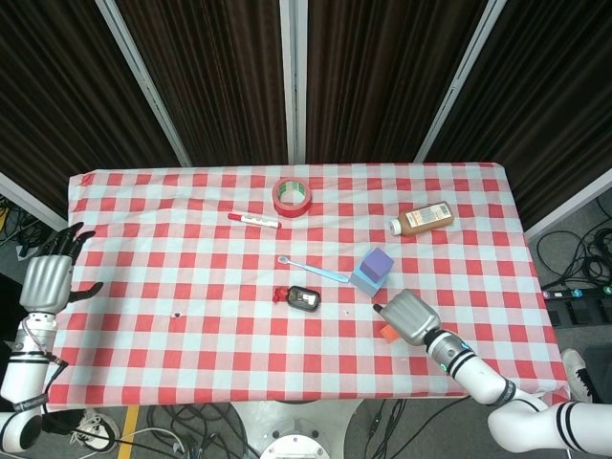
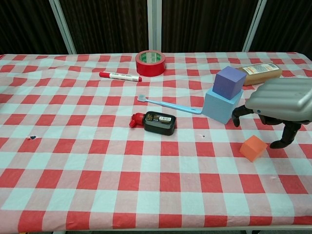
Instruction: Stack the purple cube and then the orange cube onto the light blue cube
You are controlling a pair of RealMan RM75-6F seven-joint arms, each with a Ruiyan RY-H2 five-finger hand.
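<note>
The head view looks down from high up, almost straight over the table with the red and white checked cloth (image 1: 191,287). It sits far back, so it sees the whole table, the dark curtains behind it and the floor with cables at the near edge.

The chest view is low and close. It looks across the same checked cloth (image 2: 73,161) toward the curtains, and the table fills nearly all of it.

Both views share the middle of the table around the red ring of tape (image 1: 293,197) (image 2: 150,63). In both, the tape lies on the far side, near the curtains.
</note>
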